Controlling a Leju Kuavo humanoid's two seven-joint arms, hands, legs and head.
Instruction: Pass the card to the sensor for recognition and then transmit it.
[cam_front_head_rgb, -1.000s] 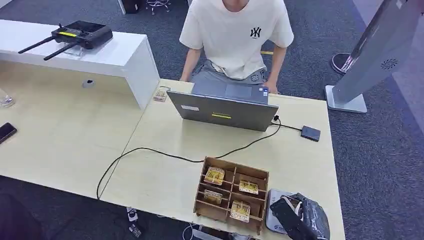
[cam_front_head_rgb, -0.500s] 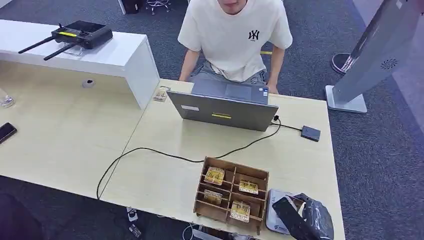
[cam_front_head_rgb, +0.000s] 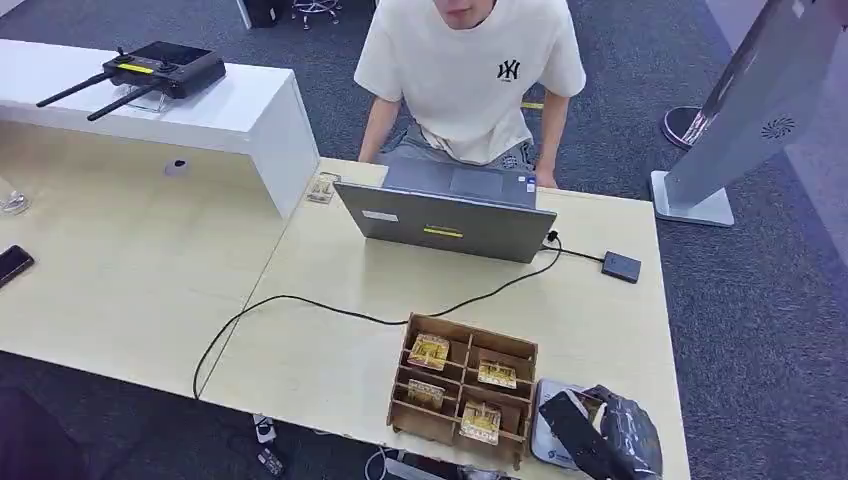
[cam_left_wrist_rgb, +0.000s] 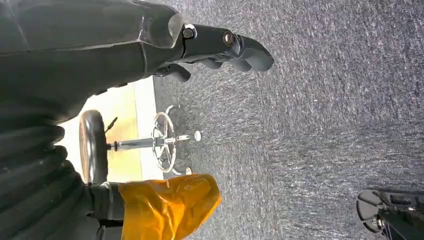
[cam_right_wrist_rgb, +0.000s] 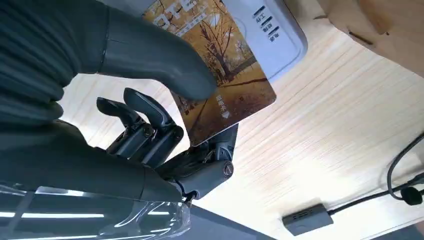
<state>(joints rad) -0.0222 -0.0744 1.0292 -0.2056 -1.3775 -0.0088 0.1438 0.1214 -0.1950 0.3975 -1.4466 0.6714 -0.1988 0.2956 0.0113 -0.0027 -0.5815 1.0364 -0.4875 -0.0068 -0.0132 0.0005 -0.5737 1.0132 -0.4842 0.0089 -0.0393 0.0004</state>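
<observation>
Right hand (cam_right_wrist_rgb: 150, 130) pinches card (cam_right_wrist_rgb: 220, 75) between thumb and fingers, card over white sensor (cam_right_wrist_rgb: 270, 35) beside wooden tray (cam_front_head_rgb: 463, 388). Left hand (cam_left_wrist_rgb: 220, 47) hangs over carpet, fingers loosely curled, holding nothing.

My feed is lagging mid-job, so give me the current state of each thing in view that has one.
right hand: pinching the card, thumb on its face
card: held over the sensor
sensor: flat on the table, partly covered by the card
left hand: empty, fingers curled, hanging over the carpet
laptop: lid open, facing the person
wooden tray: cards lying in its compartments
black cable: trailing across the table
</observation>
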